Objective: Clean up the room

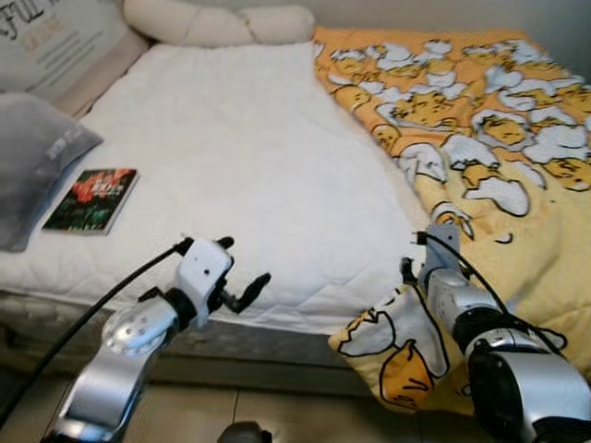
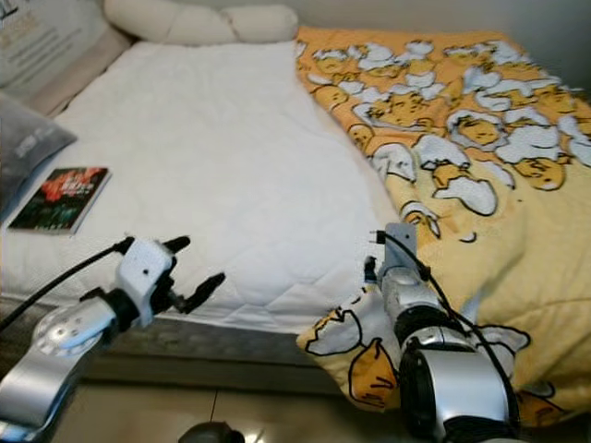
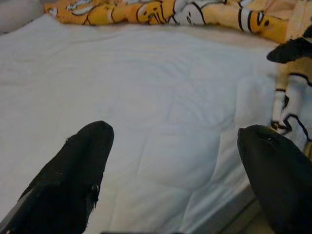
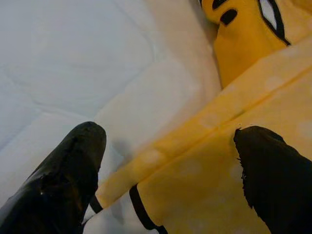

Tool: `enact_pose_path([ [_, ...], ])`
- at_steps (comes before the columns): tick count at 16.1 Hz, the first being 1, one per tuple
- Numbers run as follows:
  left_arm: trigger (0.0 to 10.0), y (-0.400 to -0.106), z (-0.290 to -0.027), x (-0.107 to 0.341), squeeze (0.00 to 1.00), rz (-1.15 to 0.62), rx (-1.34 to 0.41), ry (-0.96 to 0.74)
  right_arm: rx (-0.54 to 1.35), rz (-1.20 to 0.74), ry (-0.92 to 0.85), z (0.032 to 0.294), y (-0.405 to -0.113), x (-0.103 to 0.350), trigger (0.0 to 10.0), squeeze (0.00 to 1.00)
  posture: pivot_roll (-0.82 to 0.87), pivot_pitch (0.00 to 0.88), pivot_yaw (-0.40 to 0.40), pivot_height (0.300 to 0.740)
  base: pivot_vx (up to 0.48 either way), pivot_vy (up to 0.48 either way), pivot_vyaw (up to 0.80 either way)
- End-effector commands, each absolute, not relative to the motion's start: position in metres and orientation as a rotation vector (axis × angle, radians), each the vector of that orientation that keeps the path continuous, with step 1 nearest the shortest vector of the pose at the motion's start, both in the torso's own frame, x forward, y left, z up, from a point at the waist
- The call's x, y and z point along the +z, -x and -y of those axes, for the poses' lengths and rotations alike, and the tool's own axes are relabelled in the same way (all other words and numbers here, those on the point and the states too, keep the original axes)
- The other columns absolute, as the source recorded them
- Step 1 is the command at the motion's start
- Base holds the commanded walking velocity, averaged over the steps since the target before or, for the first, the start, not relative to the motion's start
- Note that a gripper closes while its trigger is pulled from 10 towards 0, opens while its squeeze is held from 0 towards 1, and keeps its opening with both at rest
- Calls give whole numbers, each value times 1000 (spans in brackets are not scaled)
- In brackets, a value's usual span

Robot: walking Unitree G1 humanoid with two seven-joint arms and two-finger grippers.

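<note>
White mattress (image 1: pixel 240 157); yellow blanket (image 1: pixel 499 138) heaped right; book (image 1: pixel 90 198) left; both pincers wide, empty.

Bed (image 1: pixel 231 166) takes up most of the scene, covered in a white quilted mattress pad with stitched diamond pattern. Mattress front edge (image 1: pixel 277 337) is grey and runs along the near side. Headboard end on the left is padded beige (image 1: pixel 97 74), with a light printed cushion (image 1: pixel 55 37) leaning on it and a grey pillow (image 1: pixel 32 157) just below. Long cream bolster (image 1: pixel 217 23) lies across the far edge of the bed. Plain pale wall (image 1: pixel 443 11) behind. Floor (image 1: pixel 277 415) below is light tile with visible grout lines. Lighting soft, even, indoor, no hard shadows on the pad.
</note>
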State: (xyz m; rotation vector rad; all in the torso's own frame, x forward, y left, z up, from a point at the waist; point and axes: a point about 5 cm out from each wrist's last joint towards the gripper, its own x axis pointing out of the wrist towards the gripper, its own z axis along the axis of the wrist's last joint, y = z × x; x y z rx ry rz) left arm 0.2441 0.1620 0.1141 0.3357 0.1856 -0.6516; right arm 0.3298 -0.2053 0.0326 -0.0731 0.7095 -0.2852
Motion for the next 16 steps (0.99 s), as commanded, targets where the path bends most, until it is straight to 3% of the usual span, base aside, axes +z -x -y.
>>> enact_pose_path([
  [1, 10000, -240, -161, 117, 0, -196, -676, -352, -315, -719, 77, 208, -331, 34, 10000, 0, 348, 0, 23, 740, 0, 0, 0],
  [5, 10000, -225, -160, 121, 0, -222, -709, -371, -433, -762, 80, 222, -322, 29, 9922, 0, 401, 45, 15, 740, 0, 0, 0],
  [6, 10000, -221, -160, 121, 0, -230, -710, -373, -458, -767, 36, 223, -320, 27, 8157, 0, 410, 58, 16, 740, 0, 0, 0],
  [8, 10000, -217, -161, 122, 0, -245, -712, -375, -493, -777, -2, 226, -317, 24, 1765, 0, 414, 70, 17, 740, 0, 0, 0],
  [9, 10000, -215, -161, 124, 0, -254, -714, -377, -520, -792, -71, 227, -313, 20, 0, 0, 421, 82, 15, 740, 0, 0, 0],
  [16, 10000, -210, -157, 125, 0, -271, -733, -372, -561, -841, -27, 243, -299, 12, 0, 0, 424, 95, 20, 740, 0, 0, 0],
])
